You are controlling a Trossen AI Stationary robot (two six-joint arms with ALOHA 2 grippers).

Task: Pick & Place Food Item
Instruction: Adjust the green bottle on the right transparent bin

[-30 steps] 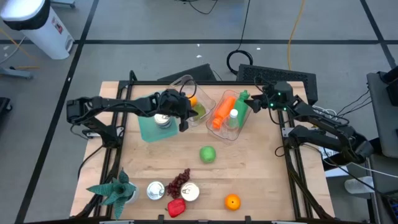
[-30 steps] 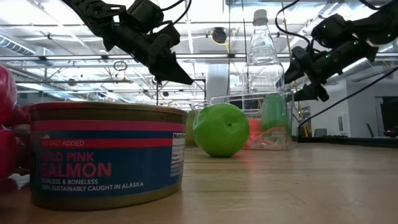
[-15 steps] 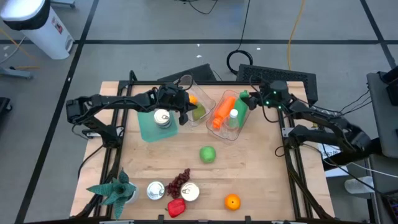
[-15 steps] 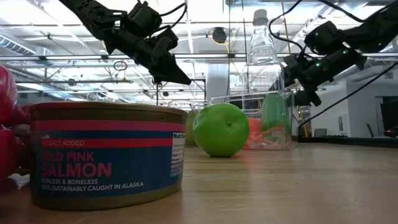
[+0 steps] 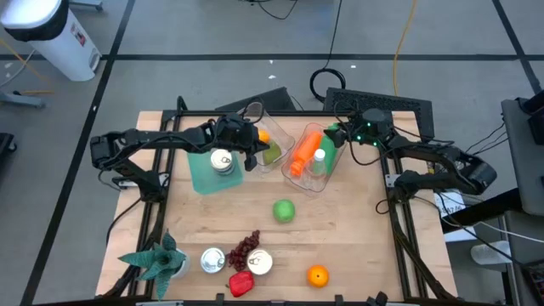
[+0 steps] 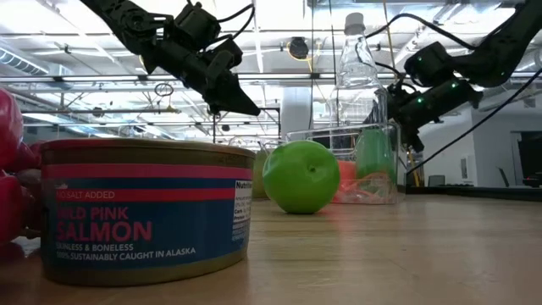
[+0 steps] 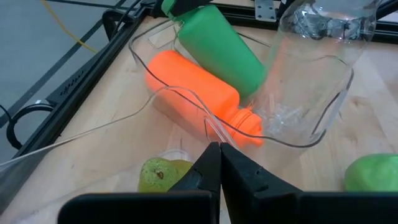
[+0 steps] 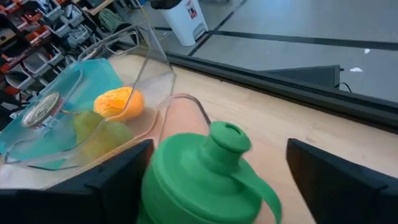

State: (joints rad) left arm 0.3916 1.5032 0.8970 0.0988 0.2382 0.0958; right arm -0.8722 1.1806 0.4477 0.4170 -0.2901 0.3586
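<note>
My left gripper (image 5: 252,157) (image 7: 219,149) is shut and hovers over a clear bin (image 5: 255,119) that holds a pear (image 7: 158,177) and an orange fruit (image 8: 117,102). My right gripper (image 5: 342,136) (image 8: 219,146) is open at the far end of a second clear bin (image 5: 316,183). Its fingers stand on either side of the cap end of a green bottle (image 8: 205,174) without touching it. That bin also holds an orange bottle (image 7: 196,90) and a clear bottle (image 6: 357,63). A green apple (image 5: 284,211) rests on the table.
A teal tray (image 5: 202,174) with a can (image 5: 222,161) sits beside the left bin. Along the near edge lie a plant (image 5: 157,259), two cans (image 5: 212,258) (image 5: 260,262), grapes (image 5: 245,248), a red pepper (image 5: 240,283) and an orange (image 5: 318,275). Bare wood lies around the apple.
My right gripper has moved toward the table's left, closing in on the green bottle's cap end, and stayed open. My left gripper has shifted slightly toward the far edge and stayed shut.
</note>
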